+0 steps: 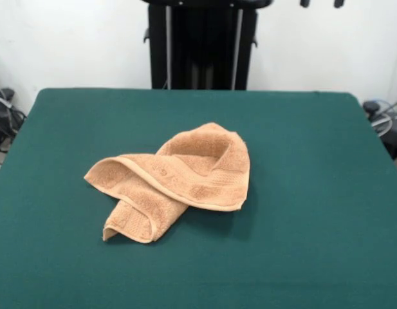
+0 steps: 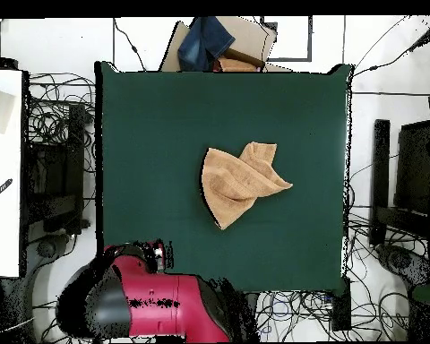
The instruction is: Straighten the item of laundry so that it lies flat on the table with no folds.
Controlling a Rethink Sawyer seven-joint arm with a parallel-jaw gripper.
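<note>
Table point(image 1: 314, 193): dark green, towel near its middle
Towel point(image 1: 179, 180): orange-tan, crumpled, one hemmed band folded over the rest, a narrow end jutting toward the near edge
Gripper point(image 1: 322, 3): perhaps the two dark tips at the top edge of the front view, well clear of the towel; jaws cannot be told
Arm point(image 2: 151, 300): red and black, reaching over the table's lower left corner in the overhead view

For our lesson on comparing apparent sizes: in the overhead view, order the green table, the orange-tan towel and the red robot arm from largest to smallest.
1. Green table
2. Red robot arm
3. Orange-tan towel; the arm stands nearer the camera, so this placing is unsure.
</note>
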